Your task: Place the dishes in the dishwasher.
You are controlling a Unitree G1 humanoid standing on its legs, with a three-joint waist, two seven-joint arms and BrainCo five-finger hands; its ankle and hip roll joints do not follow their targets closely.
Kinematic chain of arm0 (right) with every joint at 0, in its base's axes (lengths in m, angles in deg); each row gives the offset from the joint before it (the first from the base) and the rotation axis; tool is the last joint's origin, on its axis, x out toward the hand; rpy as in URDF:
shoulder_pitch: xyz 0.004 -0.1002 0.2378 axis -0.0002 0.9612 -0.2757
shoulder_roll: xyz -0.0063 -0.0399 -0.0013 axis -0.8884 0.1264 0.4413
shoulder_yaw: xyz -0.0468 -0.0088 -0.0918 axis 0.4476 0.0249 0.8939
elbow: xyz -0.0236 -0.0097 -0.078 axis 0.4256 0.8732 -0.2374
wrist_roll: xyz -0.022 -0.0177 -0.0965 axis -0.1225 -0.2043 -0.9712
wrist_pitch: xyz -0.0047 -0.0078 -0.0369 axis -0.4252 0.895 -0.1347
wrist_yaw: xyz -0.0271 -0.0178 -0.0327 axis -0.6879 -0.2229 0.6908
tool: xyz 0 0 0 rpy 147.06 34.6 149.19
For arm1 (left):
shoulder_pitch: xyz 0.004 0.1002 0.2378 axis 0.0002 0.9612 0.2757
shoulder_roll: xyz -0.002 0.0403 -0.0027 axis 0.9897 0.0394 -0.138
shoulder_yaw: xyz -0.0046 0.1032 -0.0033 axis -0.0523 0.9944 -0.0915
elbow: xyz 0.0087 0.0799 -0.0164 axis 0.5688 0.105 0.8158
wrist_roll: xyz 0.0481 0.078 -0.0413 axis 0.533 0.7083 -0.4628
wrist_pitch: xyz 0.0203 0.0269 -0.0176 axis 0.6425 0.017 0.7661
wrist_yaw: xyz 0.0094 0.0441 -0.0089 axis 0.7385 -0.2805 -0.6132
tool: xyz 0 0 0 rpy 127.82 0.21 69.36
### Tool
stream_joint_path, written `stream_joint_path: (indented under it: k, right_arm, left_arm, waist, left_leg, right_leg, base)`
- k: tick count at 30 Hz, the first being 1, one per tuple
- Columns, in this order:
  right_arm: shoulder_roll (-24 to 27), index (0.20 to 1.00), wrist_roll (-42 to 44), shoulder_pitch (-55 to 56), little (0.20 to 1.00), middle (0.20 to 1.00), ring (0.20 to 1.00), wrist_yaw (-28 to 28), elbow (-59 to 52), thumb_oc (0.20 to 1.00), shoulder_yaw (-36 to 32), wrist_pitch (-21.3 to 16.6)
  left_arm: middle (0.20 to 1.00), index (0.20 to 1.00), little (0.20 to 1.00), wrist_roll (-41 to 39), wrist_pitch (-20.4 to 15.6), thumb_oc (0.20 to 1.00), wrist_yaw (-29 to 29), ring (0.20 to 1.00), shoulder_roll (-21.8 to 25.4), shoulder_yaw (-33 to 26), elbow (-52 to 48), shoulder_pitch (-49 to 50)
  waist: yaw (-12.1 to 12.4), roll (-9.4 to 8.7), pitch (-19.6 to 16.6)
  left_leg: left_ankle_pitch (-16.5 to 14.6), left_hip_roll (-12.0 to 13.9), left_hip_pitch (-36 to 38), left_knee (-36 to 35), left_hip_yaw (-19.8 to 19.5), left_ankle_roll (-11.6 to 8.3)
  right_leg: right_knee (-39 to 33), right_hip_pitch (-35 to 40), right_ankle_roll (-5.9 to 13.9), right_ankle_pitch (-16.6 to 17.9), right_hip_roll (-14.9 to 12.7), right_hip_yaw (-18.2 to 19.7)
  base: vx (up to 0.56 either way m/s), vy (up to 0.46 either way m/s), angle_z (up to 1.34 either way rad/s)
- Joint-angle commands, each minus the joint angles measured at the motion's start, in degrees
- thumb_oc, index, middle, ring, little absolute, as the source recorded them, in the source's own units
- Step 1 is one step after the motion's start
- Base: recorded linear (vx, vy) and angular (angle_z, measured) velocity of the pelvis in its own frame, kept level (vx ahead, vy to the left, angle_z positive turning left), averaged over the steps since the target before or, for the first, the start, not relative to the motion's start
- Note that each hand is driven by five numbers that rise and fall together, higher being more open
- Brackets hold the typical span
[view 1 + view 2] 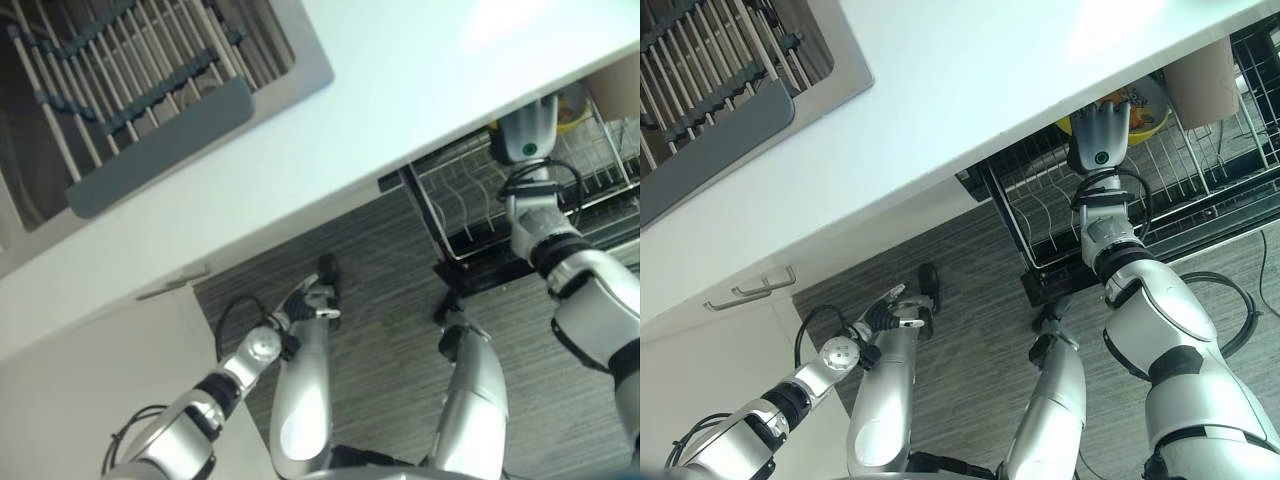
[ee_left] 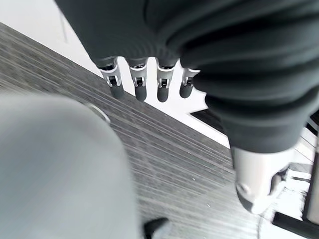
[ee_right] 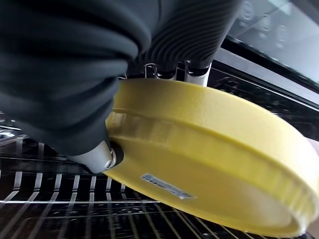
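Observation:
My right hand (image 1: 1100,130) reaches under the white counter's edge and holds a yellow dish (image 3: 209,164) over the pulled-out dishwasher rack (image 1: 1200,190). In the right wrist view the thumb (image 3: 99,158) presses the dish's underside while the fingers lie over its rim, so the hand is shut on it. The dish is tilted, its underside towards the wrist camera, just above the rack's wire tines. Part of the yellow dish (image 1: 1145,112) shows beyond the hand. My left hand (image 1: 310,300) hangs low beside the leg over the floor, its fingers (image 2: 137,84) straight and holding nothing.
A white countertop (image 1: 400,90) crosses the view, with a sink and a grey drying rack (image 1: 130,70) at the far left. A pale upright cylinder (image 1: 1202,80) stands in the dishwasher rack beside the dish. White cabinet fronts with a handle (image 1: 750,290) sit below the counter. Grey plank floor lies underneath.

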Motion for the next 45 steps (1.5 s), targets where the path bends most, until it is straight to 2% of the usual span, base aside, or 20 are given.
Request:
stream_joint_path:
  k: [1, 14, 15, 16, 17, 24, 30, 35, 42, 44, 45]
  right_arm:
    - [1.04, 0.200, 6.56, -5.05, 0.200, 0.200, 0.200, -0.81, 1.43, 0.200, -2.75, -0.62]
    - [-1.23, 0.200, 10.24, -5.30, 0.200, 0.200, 0.200, -3.63, 1.21, 0.200, -3.93, -1.42]
    - [-1.29, 0.338, 10.51, -5.23, 0.338, 0.338, 0.338, -3.73, 1.12, 0.338, -4.00, -1.49]
    - [-1.36, 0.517, 10.59, -5.20, 0.517, 0.517, 0.517, -3.91, 1.05, 0.517, -4.07, -1.49]
    - [-1.73, 1.000, 11.20, -5.01, 1.000, 1.000, 1.000, -4.52, 0.94, 1.000, -4.41, -1.57]
    - [-2.80, 1.000, 14.58, -4.06, 1.000, 1.000, 1.000, -6.07, 0.70, 1.000, -5.23, -4.15]
    - [-3.72, 1.000, 15.27, -2.28, 1.000, 1.000, 1.000, -9.94, -0.80, 1.000, -5.43, -8.30]
    - [-4.02, 1.000, 16.41, -1.45, 1.000, 1.000, 1.000, -10.18, -1.48, 1.000, -5.56, -9.01]
    - [-6.20, 1.000, 31.56, 2.09, 1.000, 1.000, 1.000, -5.32, -3.25, 1.000, -11.82, -11.24]
    - [-8.59, 1.000, 36.41, 4.44, 1.000, 1.000, 1.000, -8.40, -5.59, 1.000, -16.41, -17.30]
    - [-10.32, 1.000, 38.23, 5.71, 1.000, 1.000, 1.000, -9.55, -8.13, 1.000, -18.19, -18.36]
  left_arm:
    - [1.000, 1.000, 1.000, -0.02, 0.21, 1.000, 1.26, 1.000, -2.05, 3.88, -2.32, -0.18]
    - [1.000, 1.000, 1.000, -0.23, 1.77, 1.000, 1.36, 1.000, -1.77, 3.78, -4.66, -0.96]
    - [1.000, 1.000, 1.000, -0.22, 1.82, 1.000, 1.32, 1.000, -1.73, 3.78, -4.76, -0.92]
    - [1.000, 1.000, 1.000, -0.19, 1.80, 1.000, 1.30, 1.000, -1.71, 3.76, -4.78, -0.88]
    - [1.000, 1.000, 1.000, -0.02, 1.85, 1.000, 1.27, 1.000, -1.79, 3.73, -4.72, -0.84]
    - [1.000, 1.000, 1.000, -0.17, 2.05, 1.000, 1.56, 1.000, -2.28, 3.44, -4.37, -1.05]
    - [1.000, 1.000, 1.000, -1.17, 2.43, 1.000, 1.19, 1.000, -2.21, 2.90, -4.21, -1.16]
    - [1.000, 1.000, 1.000, -1.14, 2.32, 1.000, 1.33, 1.000, -2.18, 2.53, -3.78, -0.68]
    - [1.000, 1.000, 1.000, -1.18, 3.58, 1.000, 1.54, 1.000, -3.42, 1.24, -2.60, 0.54]
    - [1.000, 1.000, 1.000, -0.84, 3.58, 1.000, 1.13, 1.000, -4.38, -0.08, -0.99, 1.57]
    - [1.000, 1.000, 1.000, -0.92, 3.76, 1.000, 0.59, 1.000, -4.73, -0.96, 0.07, 1.75]
  waist:
    - [2.24, 2.45, -0.93]
    - [2.88, 3.75, -0.93]
    - [2.88, 3.78, -0.93]
    - [2.88, 3.80, -0.93]
    - [2.91, 3.87, -0.93]
    - [2.98, 3.99, -0.93]
    - [2.90, 3.90, -0.93]
    - [2.78, 3.90, -0.93]
    - [2.04, 4.01, -0.93]
    - [1.57, 3.85, -0.93]
    - [1.19, 3.60, -0.93]
  left_leg:
    - [-6.06, -2.77, -0.05, 1.41, 0.38, 2.91]
    - [-5.41, -3.29, -1.01, 0.66, 0.72, 3.05]
    - [-5.41, -3.33, -1.01, 0.64, 0.70, 3.06]
    - [-5.41, -3.35, -1.00, 0.60, 0.71, 3.06]
    - [-5.34, -3.31, -0.93, 0.43, 0.80, 3.06]
    - [-4.88, -3.49, -0.91, -0.34, 0.84, 2.93]
    - [-4.74, -3.74, -0.83, -0.63, 0.73, 3.02]
    - [-4.55, -3.60, 0.04, -1.20, 1.07, 3.00]
    - [-4.33, -3.18, 2.84, -2.18, 1.98, 2.79]
    - [-4.43, -3.09, 4.68, -2.46, 2.36, 2.75]
    - [-4.43, -3.07, 6.02, -2.64, 2.60, 2.64]
  right_leg:
    - [9.67, 1.49, 2.88, -9.26, -0.18, -4.96]
    - [9.09, 0.51, 3.19, -8.46, -0.93, -5.56]
    - [9.08, 0.49, 3.20, -8.45, -0.92, -5.53]
    - [9.06, 0.48, 3.20, -8.44, -0.91, -5.53]
    - [8.97, 0.49, 3.23, -8.40, -0.95, -5.60]
    - [8.58, 0.41, 3.40, -8.15, -1.06, -5.76]
    - [8.50, 0.44, 3.43, -8.13, -1.07, -5.85]
    - [8.38, 0.95, 3.42, -8.22, -1.07, -5.91]
    - [8.44, 2.86, 2.97, -8.97, -0.93, -5.58]
    - [8.22, 4.33, 2.62, -9.41, -0.54, -5.24]
    - [8.34, 5.34, 2.50, -9.82, -0.43, -5.05]
  base:
    - [0.00, 0.000, 0.00]
    - [0.00, 0.000, 0.00]
    - [0.00, 0.000, 0.00]
    - [0.00, 0.000, 0.00]
    - [-0.01, 0.001, 0.04]
    - [-0.01, 0.000, 0.01]
    - [0.00, 0.000, 0.00]
    - [0.00, 0.000, 0.00]
    - [0.01, 0.010, -0.01]
    - [0.03, 0.045, -0.04]
    - [0.03, 0.049, -0.04]
